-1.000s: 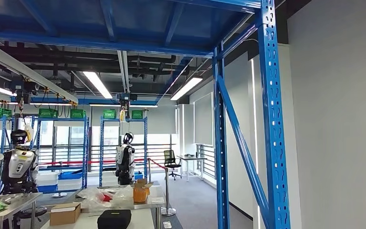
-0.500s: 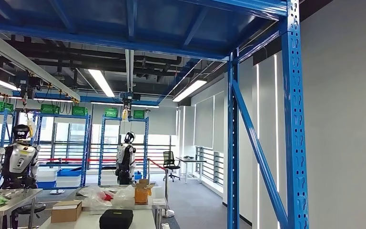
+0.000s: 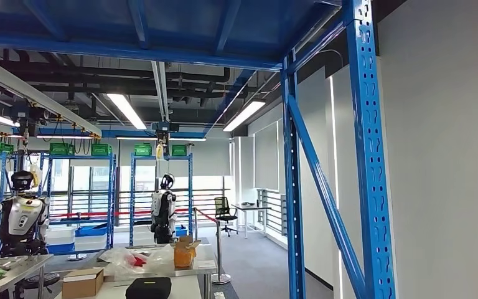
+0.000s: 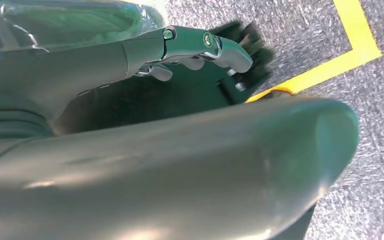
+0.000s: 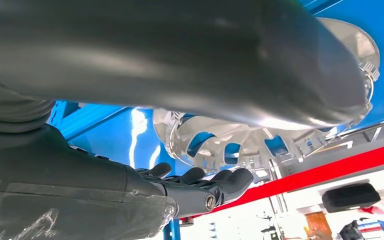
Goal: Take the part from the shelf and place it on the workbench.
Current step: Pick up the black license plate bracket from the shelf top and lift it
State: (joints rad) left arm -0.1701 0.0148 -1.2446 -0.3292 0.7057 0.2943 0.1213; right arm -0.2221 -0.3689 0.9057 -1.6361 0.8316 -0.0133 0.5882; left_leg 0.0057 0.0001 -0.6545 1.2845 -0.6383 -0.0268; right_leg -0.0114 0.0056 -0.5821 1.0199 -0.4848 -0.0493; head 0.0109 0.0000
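Note:
The part (image 5: 240,140) is a shiny silver metal disc with cut-out openings. In the right wrist view it lies between the thick thumb and the dark fingers (image 5: 200,187) of my right hand (image 5: 190,165), which is open around it as it rests on the blue shelf. My left hand (image 4: 200,50) hangs over grey carpet with its fingers loosely bent and nothing in them. The blue shelf frame (image 3: 367,156) rises at the right of the head view. A white workbench (image 3: 183,285) stands low in that view.
A black case (image 3: 148,288) and a cardboard box (image 3: 82,282) lie on the workbench. Behind it a table carries plastic bags and an orange box (image 3: 183,252). Two other robots (image 3: 20,218) (image 3: 163,208) stand by far blue racks. Yellow floor tape (image 4: 350,45) runs under my left hand.
The whole head picture swung right and then back left, so the camera moved. The room's things kept their places.

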